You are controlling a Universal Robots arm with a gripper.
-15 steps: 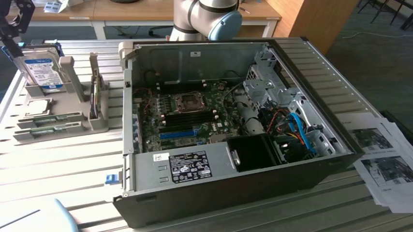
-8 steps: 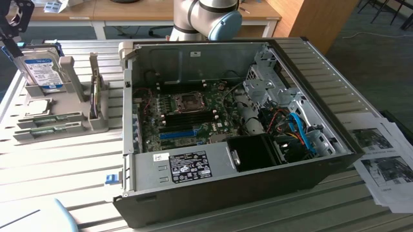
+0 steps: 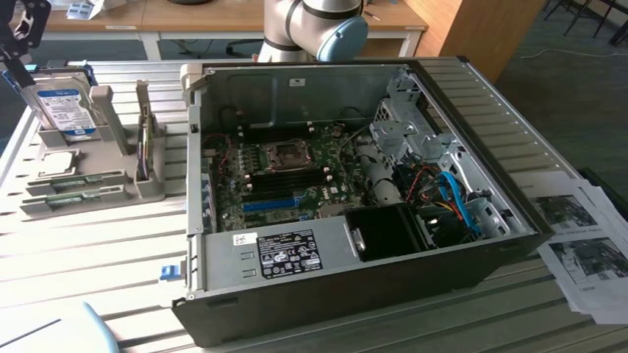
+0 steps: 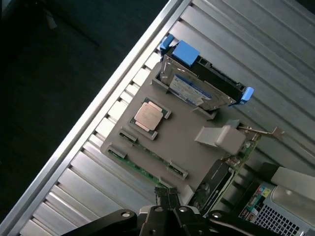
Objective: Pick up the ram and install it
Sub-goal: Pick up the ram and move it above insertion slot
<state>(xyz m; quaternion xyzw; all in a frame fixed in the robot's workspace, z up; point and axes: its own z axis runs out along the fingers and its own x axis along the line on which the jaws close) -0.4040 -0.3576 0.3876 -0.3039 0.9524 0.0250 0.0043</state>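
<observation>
The end effector (image 4: 166, 199) has its fingers drawn together with nothing between them. In the wrist view it hangs over the edge of the grey holder (image 4: 182, 132), near the ram (image 4: 142, 168); whether it touches anything there cannot be told.

The ram, a thin green strip, stands on its long edge in a long slot along the holder's edge (image 3: 73, 182). A second green strip stands in the slot just beside it.

The holder sits on the slatted surface (image 3: 98, 257) at the exterior view's left. It also carries a silver, blue-labelled hard drive (image 3: 64, 110) propped up on edge, a square processor (image 3: 59, 162) lying flat in its recess, and a dark card (image 3: 147, 147) standing on its edge.

Beside the holder lies an open computer case (image 3: 393, 287). Inside it the motherboard (image 3: 284, 173) shows dark slots beside the processor socket and a long blue slot (image 3: 270, 204). Printed papers (image 3: 584, 243) lie at the exterior view's right.
</observation>
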